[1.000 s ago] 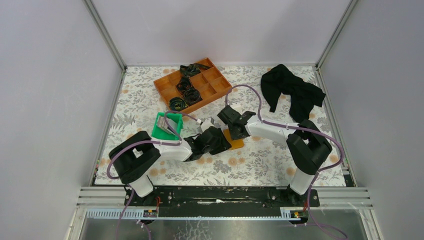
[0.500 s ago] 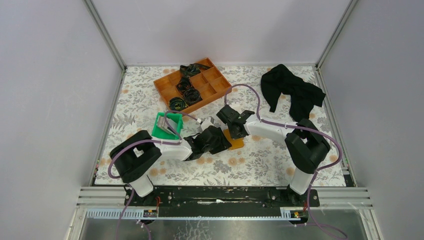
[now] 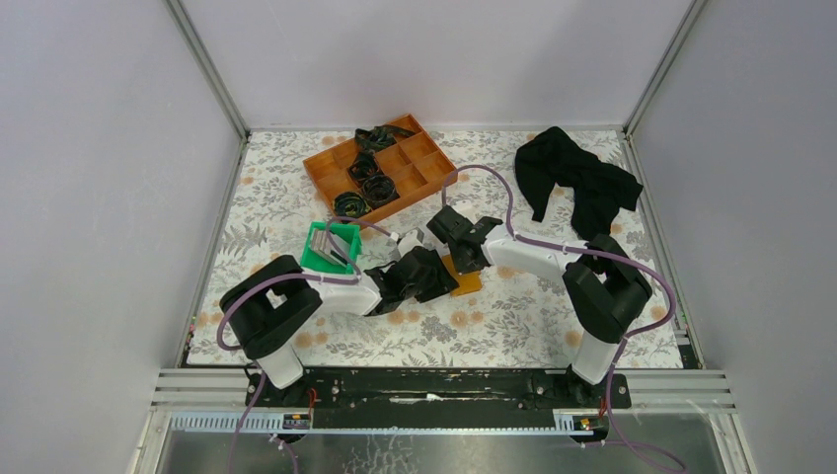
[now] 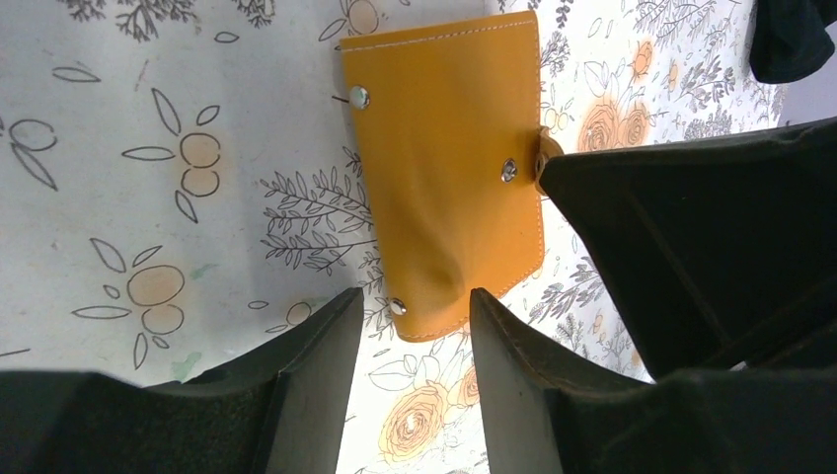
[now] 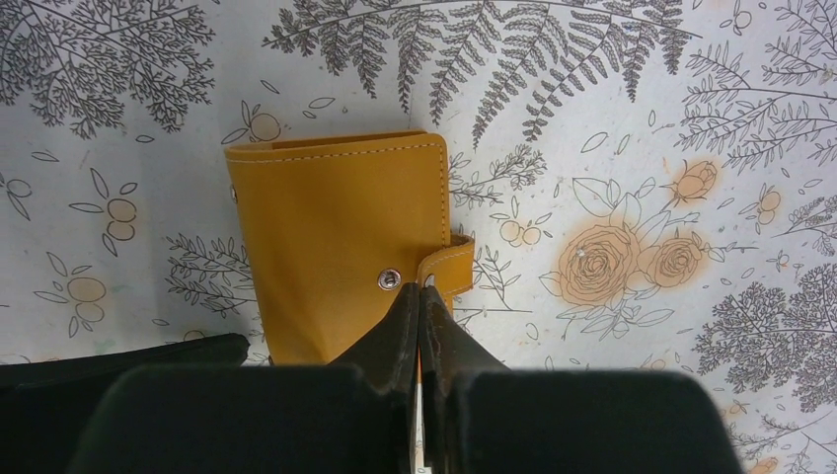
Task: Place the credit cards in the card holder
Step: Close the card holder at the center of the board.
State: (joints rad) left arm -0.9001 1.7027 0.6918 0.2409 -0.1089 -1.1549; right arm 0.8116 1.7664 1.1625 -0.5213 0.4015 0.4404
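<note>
The wallet (image 5: 336, 257) lies shut and flat near the middle of the table (image 3: 513, 326), with both arms crowded over it. Its strap (image 5: 452, 259) sticks out past one long edge. The right gripper (image 5: 419, 296) has its fingers pressed tight together, tips touching the strap's end by the snap. Whether the strap is nipped between them cannot be told. The left gripper (image 4: 415, 301) is about half open and holds nothing. Its two fingers stand either side of one corner of the wallet, and it cannot be told whether they touch it. The two grippers sit just beside each other, so there is little room between them.

Bare flowered table lies open on the near side of the wallet and out to the right. The green bin (image 3: 318, 263) is just left of the left gripper. The cards (image 3: 324, 240) lean inside it as a small grey stack, too small to count. The orange tray (image 3: 326, 168) sits behind the bin towards the far edge. The black cloth (image 3: 577, 183) is heaped in the far right corner, well apart from the wallet. Walls close the left, far and right sides.

There is one wallet, one bin, one tray and one cloth. Four dark coils can be made out in or on the tray. Three metal studs show on the wallet in the left wrist view.
</note>
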